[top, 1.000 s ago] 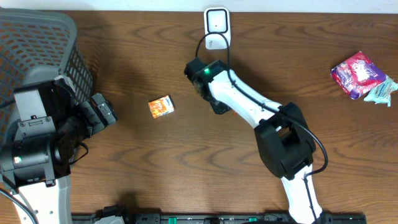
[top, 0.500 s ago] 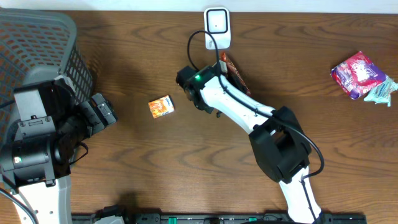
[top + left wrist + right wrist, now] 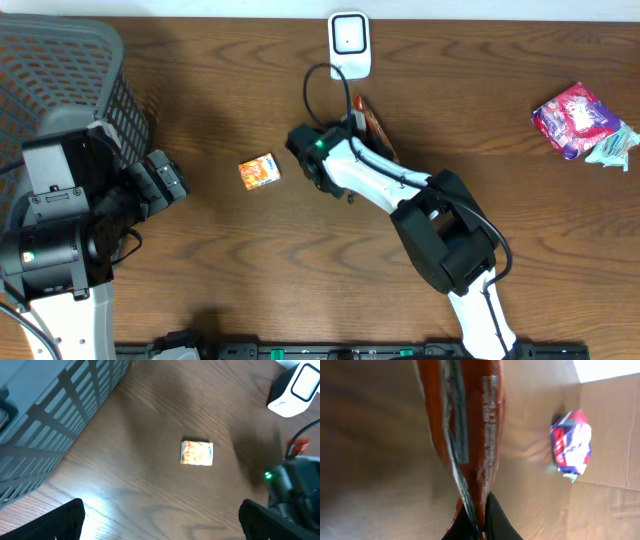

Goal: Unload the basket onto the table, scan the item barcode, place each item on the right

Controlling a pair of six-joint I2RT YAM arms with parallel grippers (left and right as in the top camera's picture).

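Observation:
The item is a red-brown foil packet (image 3: 373, 124), (image 3: 465, 420), held edge-on just below the white scanner (image 3: 349, 40), (image 3: 295, 390) at the table's far edge. My right gripper (image 3: 354, 127), (image 3: 479, 521) is shut on the packet's lower seam. Small print runs along the packet in the right wrist view, but I cannot make out a barcode. My left gripper (image 3: 172, 182), (image 3: 162, 519) hangs open at the left, over bare wood, holding nothing.
A small orange box (image 3: 259, 171), (image 3: 197, 453) lies left of the right wrist. A grey mesh basket (image 3: 60, 70), (image 3: 50, 420) stands at the far left. A pink-purple packet (image 3: 573, 118), (image 3: 571, 442) and a teal wrapper (image 3: 612, 148) lie at the far right.
The right wrist has swung left and turned, bringing the red-brown packet into sight below the scanner. The left arm has not moved.

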